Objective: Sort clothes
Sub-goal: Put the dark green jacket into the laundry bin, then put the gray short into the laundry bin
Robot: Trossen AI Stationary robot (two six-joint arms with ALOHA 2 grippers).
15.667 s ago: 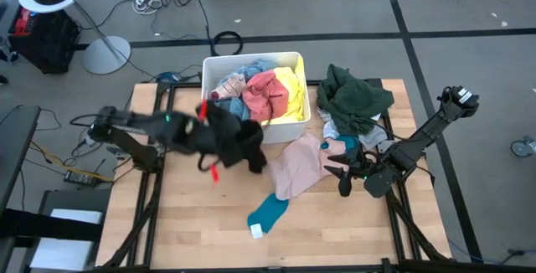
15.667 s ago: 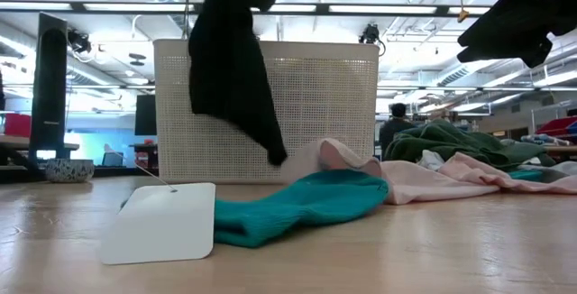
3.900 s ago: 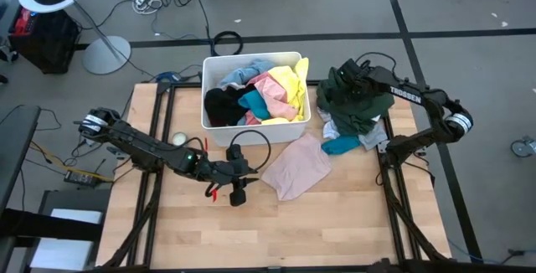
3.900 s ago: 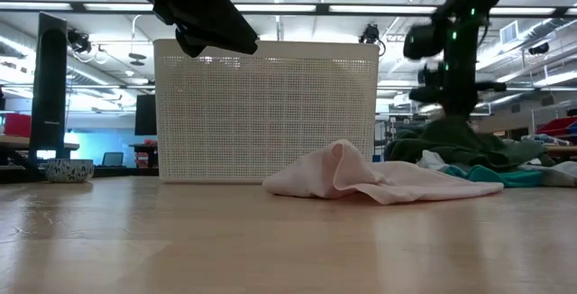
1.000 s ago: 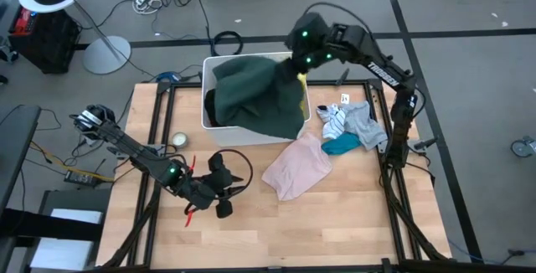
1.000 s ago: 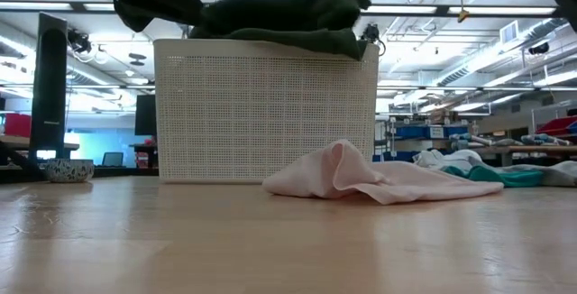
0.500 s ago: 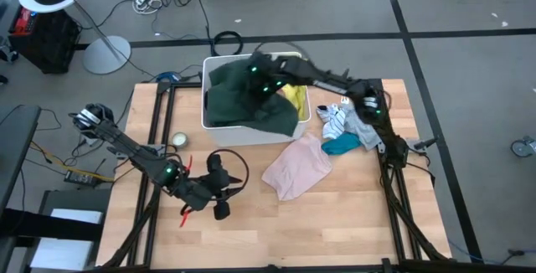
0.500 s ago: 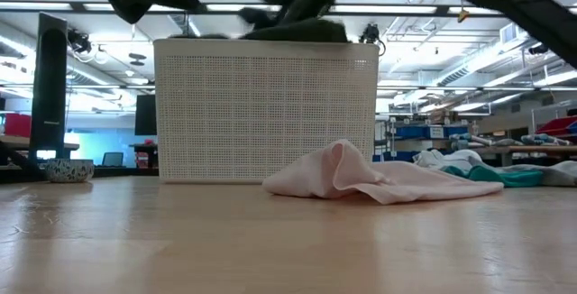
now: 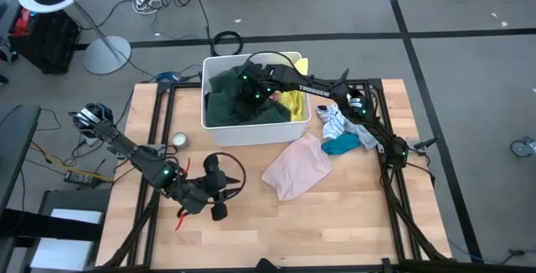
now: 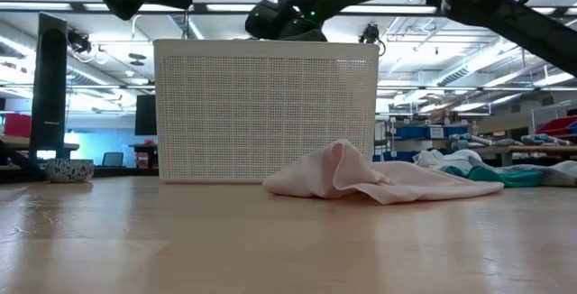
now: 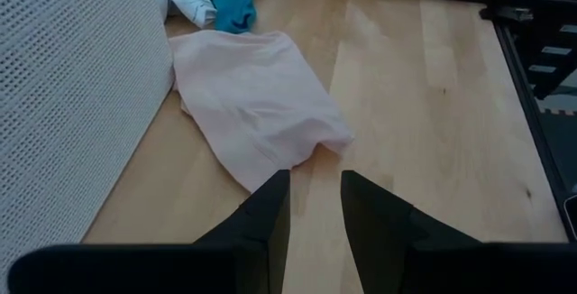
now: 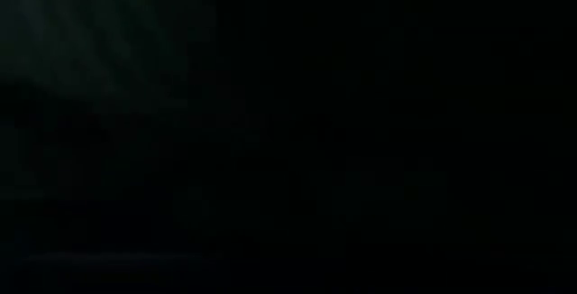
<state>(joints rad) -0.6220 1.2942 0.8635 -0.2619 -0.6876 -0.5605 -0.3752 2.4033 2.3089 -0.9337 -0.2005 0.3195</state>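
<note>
The white bin (image 9: 251, 132) stands at the table's far side, holding a dark green garment (image 9: 224, 105) and a yellow one (image 9: 293, 97). My right gripper (image 9: 251, 89) reaches down into the bin over the dark green garment; its wrist view is black. A pink garment (image 9: 295, 166) lies flat on the table in front of the bin. Teal (image 9: 339, 145), striped white (image 9: 333, 118) and grey (image 9: 362, 126) clothes lie heaped at the right. My left gripper (image 11: 311, 204) hovers open near the table's left front, pointing at the pink garment (image 11: 252, 105).
A small round object (image 9: 178, 140) lies on the table left of the bin. Bare wood stretches along the near half of the table (image 9: 318, 231). In the low view the bin's wall (image 10: 266, 109) stands behind the pink garment (image 10: 361, 177).
My right gripper has come down and toward the table's left, into the bin. The dark green garment, which hung spread over the bin and its near wall, has sunk with it and now lies bunched inside the bin's left half.
</note>
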